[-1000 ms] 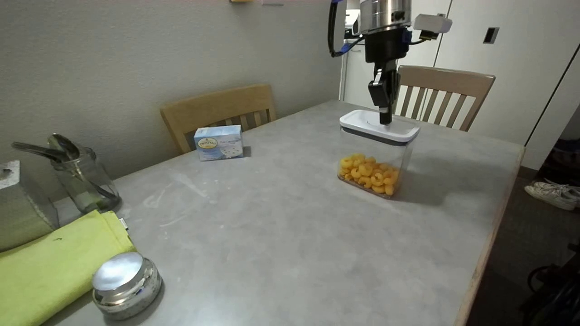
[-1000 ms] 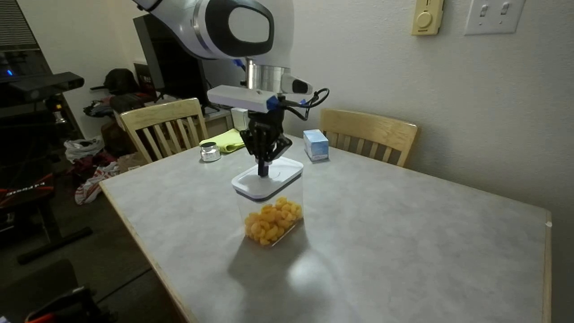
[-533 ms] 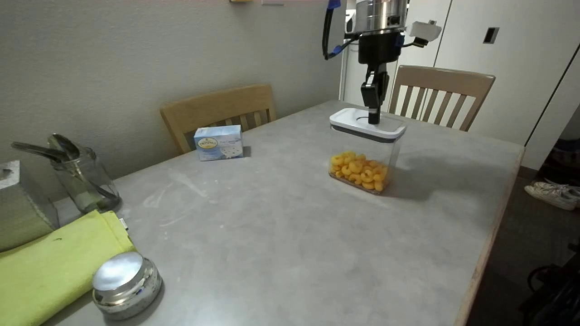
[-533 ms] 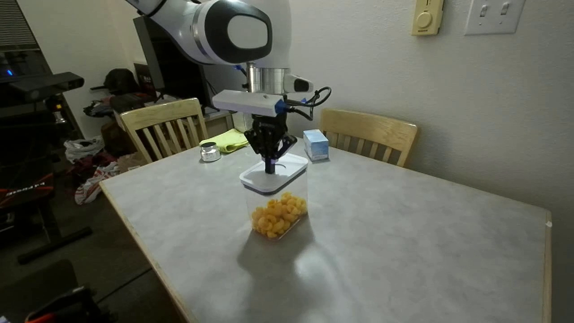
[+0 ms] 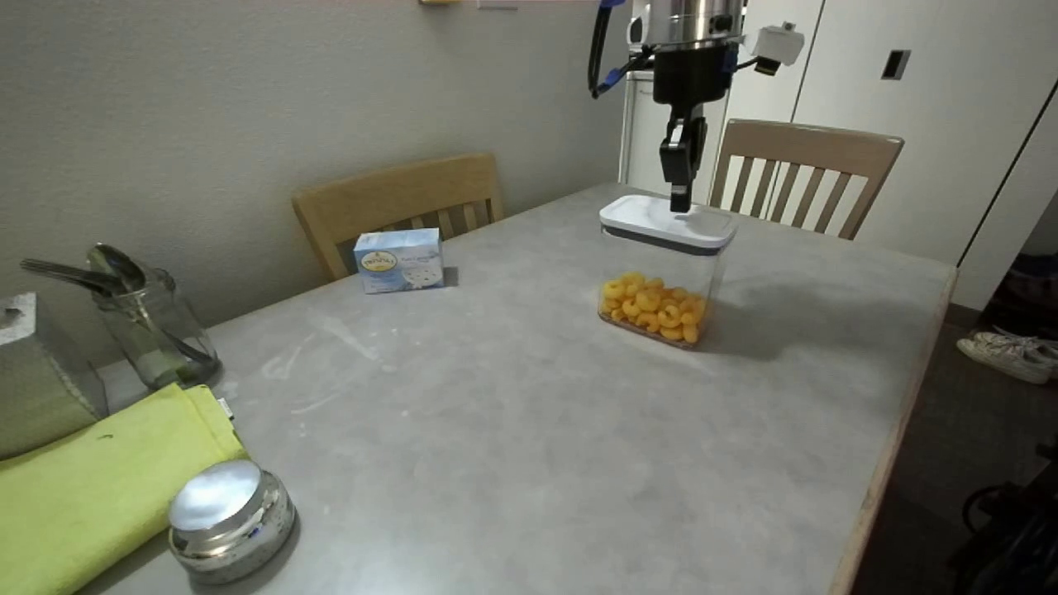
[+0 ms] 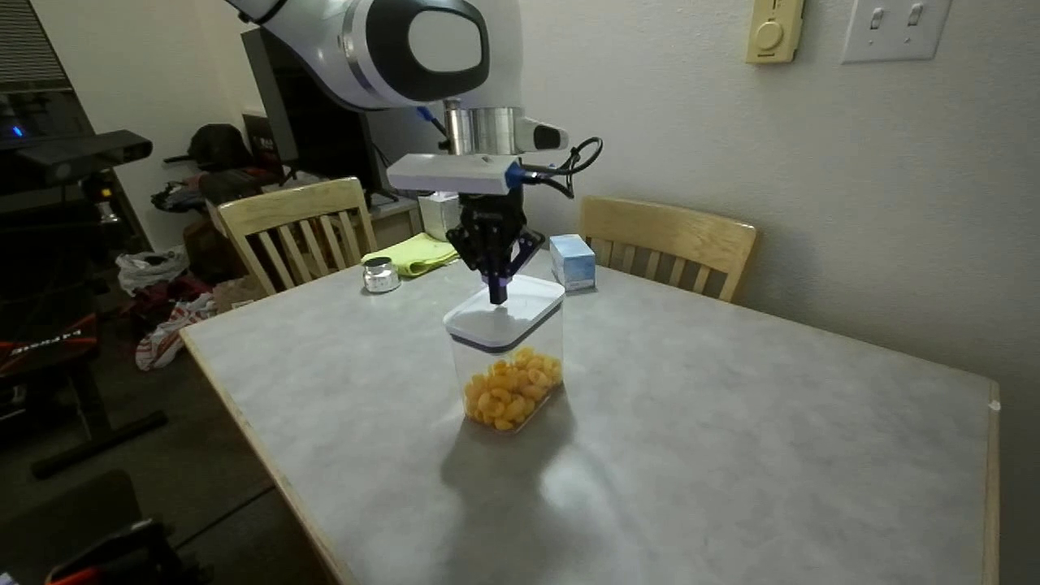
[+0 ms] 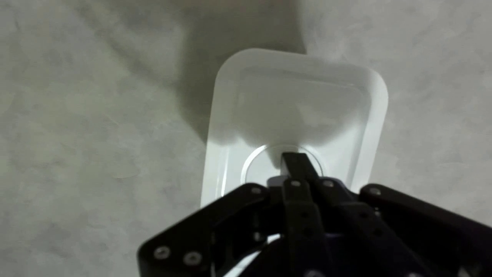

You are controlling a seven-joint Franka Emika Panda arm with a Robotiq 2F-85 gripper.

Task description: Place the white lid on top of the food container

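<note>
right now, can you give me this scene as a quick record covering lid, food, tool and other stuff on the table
Top: white lid resting on the food container
Container: clear, upright on the table
Contents: yellow-orange food pieces, lower part only
Arm end: tool shut, over the white lid; contact unclear
Also there: pale blue box, metal jar, yellow cloth, glass jar with cutlery
Seal: cannot tell

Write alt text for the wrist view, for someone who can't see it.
A white lid with rounded corners, seen from above, lies beneath a closed black robot hand that hides much of its lower part. Part of a ring on the lid shows around the hand's tip. Grey tabletop shows beyond, with shadow across both.
</note>
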